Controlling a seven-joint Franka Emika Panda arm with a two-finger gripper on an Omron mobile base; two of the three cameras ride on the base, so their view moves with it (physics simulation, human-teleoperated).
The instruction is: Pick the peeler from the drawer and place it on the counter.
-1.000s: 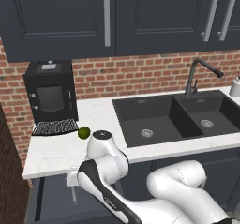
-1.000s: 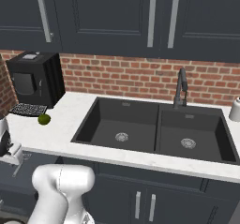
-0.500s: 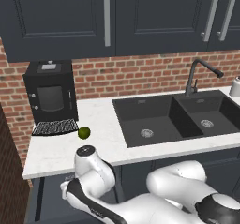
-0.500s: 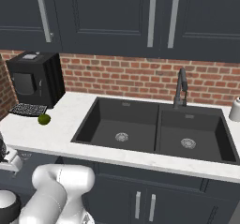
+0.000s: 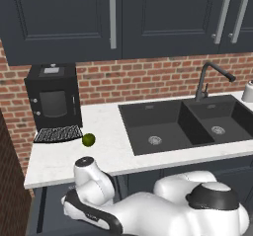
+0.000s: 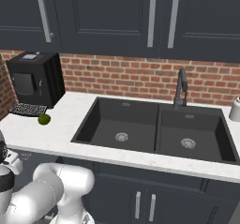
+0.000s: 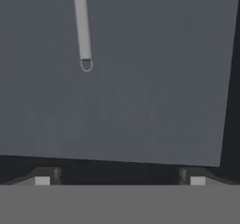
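The gripper (image 7: 120,178) is held with jaws spread wide over the drawer (image 7: 140,101) floor; the peeler (image 7: 82,26) lies apart, bare floor around it.

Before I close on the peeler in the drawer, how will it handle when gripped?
The peeler looks like a slim, straight metal rod with a small loop at its end: probably stiff and light. It lies flat on the drawer floor, so it may slide or pivot under the open gripper.
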